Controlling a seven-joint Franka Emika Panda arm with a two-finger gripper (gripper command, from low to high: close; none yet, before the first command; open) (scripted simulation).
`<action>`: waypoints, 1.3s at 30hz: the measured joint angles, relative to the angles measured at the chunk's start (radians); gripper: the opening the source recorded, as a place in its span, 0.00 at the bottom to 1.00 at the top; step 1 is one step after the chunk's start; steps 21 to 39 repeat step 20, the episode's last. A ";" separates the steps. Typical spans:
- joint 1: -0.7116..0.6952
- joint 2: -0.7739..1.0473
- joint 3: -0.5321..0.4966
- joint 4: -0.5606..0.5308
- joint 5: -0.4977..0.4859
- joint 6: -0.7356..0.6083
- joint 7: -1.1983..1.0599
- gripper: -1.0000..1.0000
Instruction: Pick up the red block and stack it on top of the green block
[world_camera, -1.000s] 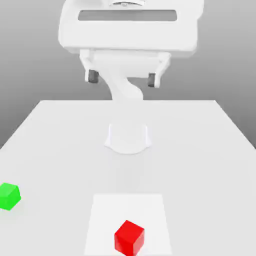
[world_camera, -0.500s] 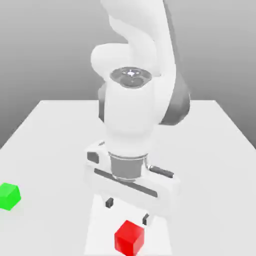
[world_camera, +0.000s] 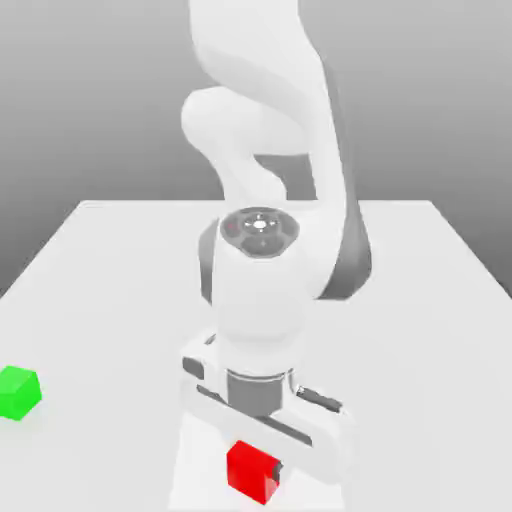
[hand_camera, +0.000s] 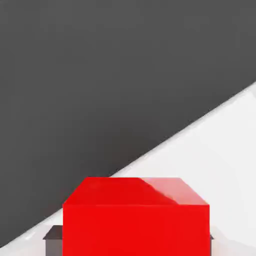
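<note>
Red block (world_camera: 252, 472): the object to be stacked, a cube and therefore without a long axis, situated near the front of the table (world_camera: 100, 300), over the pale patch (world_camera: 200, 490), its sides set oblique to the patch's edges. It lies directly between the jaws of the gripper (hand_camera: 133, 242), which are closed upon it: in the hand view a dark pad (hand_camera: 54, 241) borders one side of the cube, with a sliver of the other pad at the opposite side. The clasp appears off-centre, judging by the uneven showing of the pads. Green block (world_camera: 18, 392): the intended support, well apart from the red one, toward the exterior view's left and somewhat farther from that camera, at the very margin of the view. This sideways separation governs the coming move. The grasp being judged complete, the next step should be a straight lift, followed by a long traverse toward the exterior view's left and slightly away from the camera, high enough to clear the green top. The two cubes are turned differently, so some rotation of the wrist may help their faces align before lowering.
</note>
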 joint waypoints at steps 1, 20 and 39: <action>-0.026 -0.015 -0.020 -0.002 0.009 -0.014 -0.007 0.00; -0.454 0.035 -0.333 -0.011 0.207 0.041 -0.150 1.00; -0.454 0.035 -0.333 -0.011 0.207 0.041 -0.150 1.00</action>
